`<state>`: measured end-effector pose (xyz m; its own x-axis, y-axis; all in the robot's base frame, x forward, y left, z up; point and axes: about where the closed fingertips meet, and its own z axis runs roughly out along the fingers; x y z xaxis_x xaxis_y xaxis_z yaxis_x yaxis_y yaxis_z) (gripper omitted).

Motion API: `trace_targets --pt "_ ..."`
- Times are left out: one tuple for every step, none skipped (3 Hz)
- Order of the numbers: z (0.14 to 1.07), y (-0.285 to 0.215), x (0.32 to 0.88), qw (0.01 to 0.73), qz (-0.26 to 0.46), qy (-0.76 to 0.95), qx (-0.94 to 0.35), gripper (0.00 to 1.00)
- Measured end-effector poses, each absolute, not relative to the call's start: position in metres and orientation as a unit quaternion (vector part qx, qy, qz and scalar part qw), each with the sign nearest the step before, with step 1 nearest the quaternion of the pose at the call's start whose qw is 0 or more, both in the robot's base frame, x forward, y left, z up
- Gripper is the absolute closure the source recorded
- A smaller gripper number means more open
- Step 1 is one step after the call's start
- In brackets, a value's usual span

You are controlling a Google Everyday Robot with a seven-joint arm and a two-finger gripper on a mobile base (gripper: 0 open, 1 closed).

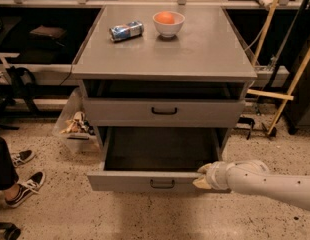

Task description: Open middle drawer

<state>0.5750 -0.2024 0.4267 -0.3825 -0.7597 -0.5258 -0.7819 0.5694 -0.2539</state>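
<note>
The middle drawer (pixel 126 181) stood pulled well out, and we saw the gripper (pixel 203 177) at its front right corner. Gripping or not, we couldn't tell.

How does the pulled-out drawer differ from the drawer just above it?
The middle drawer is pulled far out, its dark inside showing; the upper drawer sits back in the cabinet. The gripper is at the middle drawer's right front corner; nothing touches the upper drawer. Both have flat grey fronts.
</note>
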Motion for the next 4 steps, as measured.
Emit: trace_targets --pt "0.429 -0.201 0.575 0.306 0.018 0.831 -0.464 1.0" --pt "0.427 -0.203 0.566 0.307 0.019 0.833 -0.461 1.0" --pt "0.429 -0.202 0.566 0.307 0.019 0.833 -0.461 1.0" --pt "0.427 -0.204 0.557 0.308 0.021 0.834 -0.457 1.0"
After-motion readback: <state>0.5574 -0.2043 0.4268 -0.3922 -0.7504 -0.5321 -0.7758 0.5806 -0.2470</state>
